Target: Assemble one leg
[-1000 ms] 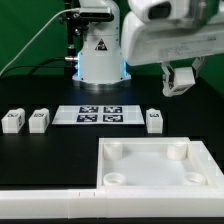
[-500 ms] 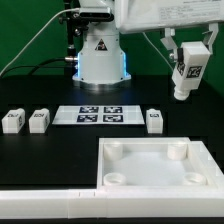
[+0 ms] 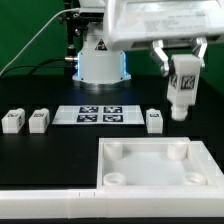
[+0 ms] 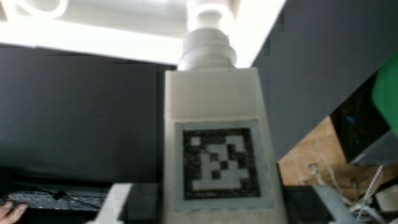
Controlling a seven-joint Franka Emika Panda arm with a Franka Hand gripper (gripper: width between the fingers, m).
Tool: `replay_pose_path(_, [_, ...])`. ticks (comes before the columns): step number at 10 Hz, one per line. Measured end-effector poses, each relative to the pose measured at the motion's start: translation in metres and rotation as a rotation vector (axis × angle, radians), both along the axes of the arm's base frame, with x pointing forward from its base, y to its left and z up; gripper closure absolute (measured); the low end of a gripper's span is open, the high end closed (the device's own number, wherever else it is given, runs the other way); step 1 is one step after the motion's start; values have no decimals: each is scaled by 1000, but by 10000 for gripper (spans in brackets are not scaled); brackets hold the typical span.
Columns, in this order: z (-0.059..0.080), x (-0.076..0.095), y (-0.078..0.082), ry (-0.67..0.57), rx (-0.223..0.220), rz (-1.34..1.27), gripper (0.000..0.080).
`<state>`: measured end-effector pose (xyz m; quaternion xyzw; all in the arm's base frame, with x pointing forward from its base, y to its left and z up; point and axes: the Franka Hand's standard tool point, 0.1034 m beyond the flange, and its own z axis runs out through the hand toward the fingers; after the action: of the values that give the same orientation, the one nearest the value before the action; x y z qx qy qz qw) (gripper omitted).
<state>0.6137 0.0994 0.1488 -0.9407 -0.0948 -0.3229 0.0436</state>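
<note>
Up at the exterior view's right, gripper (image 3: 181,62) is pinching the leg (image 3: 181,88); any tilt in the grip is risking a jam at the tabletop (image 3: 150,165) socket (image 3: 178,150).

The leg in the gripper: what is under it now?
Nothing touches the leg: it hangs in the air from the gripper. Black table or the far edge of the tabletop lies below; which, I cannot tell. In the wrist view the leg covers that spot.

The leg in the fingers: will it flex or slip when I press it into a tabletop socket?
Probably stiff: the leg looks like solid moulded plastic. Its smooth white faces could slip. Held near its top, it may pivot when pressed.
</note>
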Motion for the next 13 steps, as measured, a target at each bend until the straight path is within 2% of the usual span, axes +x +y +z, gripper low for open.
replay_pose_path(1, [-7,19,0,-12,5,0,505])
replay_pose_path(3, [-11,29,-8,-10,0,-4,505])
replay_pose_path(7, [-13,27,-7,-8,-1,0,505])
replay_pose_path(9, [-36,20,11,1,10,17,505])
replay_pose_path(13, [-54,17,14,27,11,21,505])
